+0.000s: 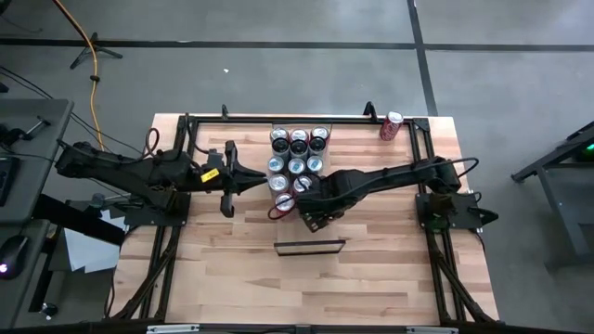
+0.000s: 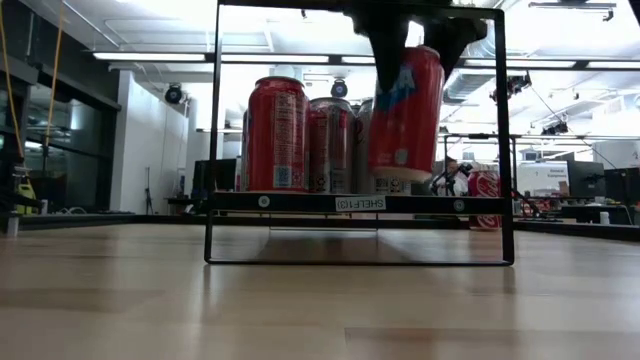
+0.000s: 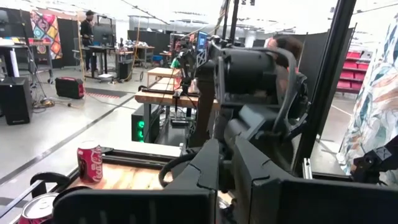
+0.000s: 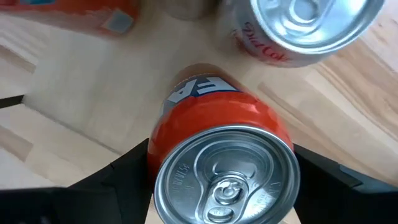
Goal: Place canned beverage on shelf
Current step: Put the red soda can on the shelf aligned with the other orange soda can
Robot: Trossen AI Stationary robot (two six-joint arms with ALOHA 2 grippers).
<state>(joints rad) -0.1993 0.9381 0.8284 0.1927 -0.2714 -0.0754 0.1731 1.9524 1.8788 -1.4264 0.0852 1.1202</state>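
The left hand (image 1: 228, 179) waits shut and empty, just left of the stocked cans (image 1: 297, 153). The right hand (image 1: 299, 206) grips an orange can (image 4: 221, 162) upright and lifted, tilted slightly, above the shelf (image 2: 360, 203), likely to clear its neighbours.

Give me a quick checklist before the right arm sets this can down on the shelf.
1. Grip: right gripper has its fingers on both sides of the orange can: ok.
2. Can lifted clear of the shelf, low view: ok.
3. Can upright: tilted: not ok.
4. Free spot beside the standing cans: cannot tell.
5. Left gripper shut, waiting left of the cans: ok.
6. Stray can standing far off at the table's edge: ok.
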